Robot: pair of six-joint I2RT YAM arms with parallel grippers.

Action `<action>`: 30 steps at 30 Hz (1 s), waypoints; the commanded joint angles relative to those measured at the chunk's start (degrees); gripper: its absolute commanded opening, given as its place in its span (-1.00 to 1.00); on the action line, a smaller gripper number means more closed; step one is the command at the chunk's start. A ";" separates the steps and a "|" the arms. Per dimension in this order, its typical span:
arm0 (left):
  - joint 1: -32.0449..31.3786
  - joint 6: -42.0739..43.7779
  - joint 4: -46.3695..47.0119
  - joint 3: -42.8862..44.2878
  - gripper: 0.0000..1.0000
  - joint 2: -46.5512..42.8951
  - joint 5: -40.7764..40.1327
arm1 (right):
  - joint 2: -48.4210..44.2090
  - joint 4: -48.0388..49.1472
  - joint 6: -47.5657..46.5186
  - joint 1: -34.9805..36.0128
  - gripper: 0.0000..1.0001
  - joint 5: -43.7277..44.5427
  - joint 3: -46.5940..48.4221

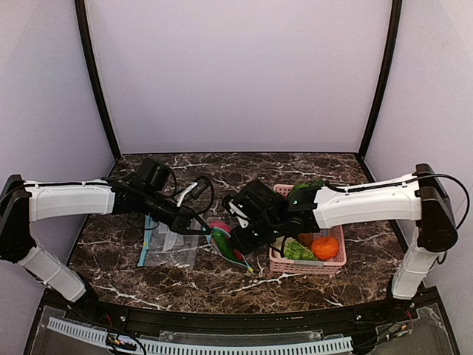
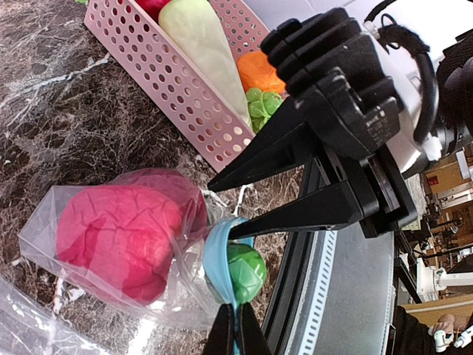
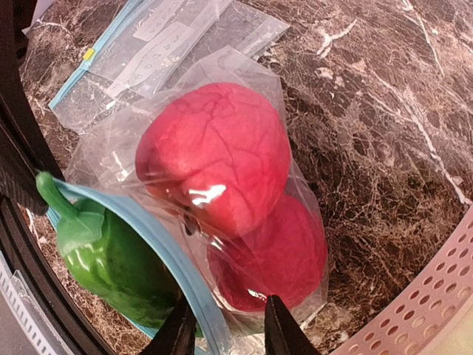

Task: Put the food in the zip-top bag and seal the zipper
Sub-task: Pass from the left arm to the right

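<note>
The zip-top bag (image 1: 214, 231) lies on the marble between my grippers. Two red-pink fruits (image 3: 222, 155) sit inside it, also seen in the left wrist view (image 2: 118, 237). The green bell pepper (image 3: 111, 259) lies in the bag's mouth between the two lips of the light blue zipper (image 3: 159, 248), its end showing (image 2: 247, 272). My left gripper (image 2: 236, 336) is shut on the zipper strip (image 2: 214, 259). My right gripper (image 3: 225, 333) is open, its jaws astride the zipper edge and the bag wall by the lower fruit; one fingertip (image 2: 236, 233) touches the strip.
A pink perforated basket (image 1: 336, 260) stands just right of the bag, holding an orange fruit (image 1: 325, 248), green leaves (image 1: 295, 250) and a white radish (image 2: 199, 44). Spare clear bags (image 1: 166, 248) lie left of the bag. The table's black front rail (image 2: 295, 296) is close.
</note>
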 commanded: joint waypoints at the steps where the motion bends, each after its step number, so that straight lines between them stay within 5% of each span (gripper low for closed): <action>1: 0.19 0.67 -1.41 0.94 -0.99 -1.33 1.17 | 1.79 1.57 -1.96 0.02 -0.41 1.60 3.37; 7: 0.16 0.75 -1.69 1.00 -0.99 -1.11 0.96 | 3.01 3.72 -3.61 0.10 -0.56 1.23 5.42; 11: 0.19 1.28 -2.29 1.18 -0.99 -0.94 -0.01 | 2.40 4.73 -3.55 0.36 -1.00 1.41 5.73; 13: 0.16 1.43 -2.60 1.21 -0.97 -1.08 -0.85 | 1.24 5.78 -2.80 0.61 -1.00 1.15 5.22; 16: 0.25 1.60 -3.20 1.55 -0.52 -1.64 -2.76 | -0.76 7.86 -0.46 1.00 -1.00 0.78 3.68; 18: 0.16 1.08 -3.13 1.75 0.19 -2.88 -4.83 | -1.77 8.65 1.42 1.22 -1.00 0.99 2.58; 20: 0.21 -0.26 -1.93 1.17 0.54 -4.92 -7.87 | -2.34 8.76 3.13 1.45 -1.00 1.77 2.10; 24: 0.17 -8.60 6.38 -4.58 0.93 -11.11 -13.57 | -3.39 8.83 5.87 2.02 -1.00 2.83 1.15; 30: -1.05 -20.36 14.54 -13.28 0.97 -19.63 -18.93 | -5.64 13.84 8.93 2.39 -1.00 1.20 -2.08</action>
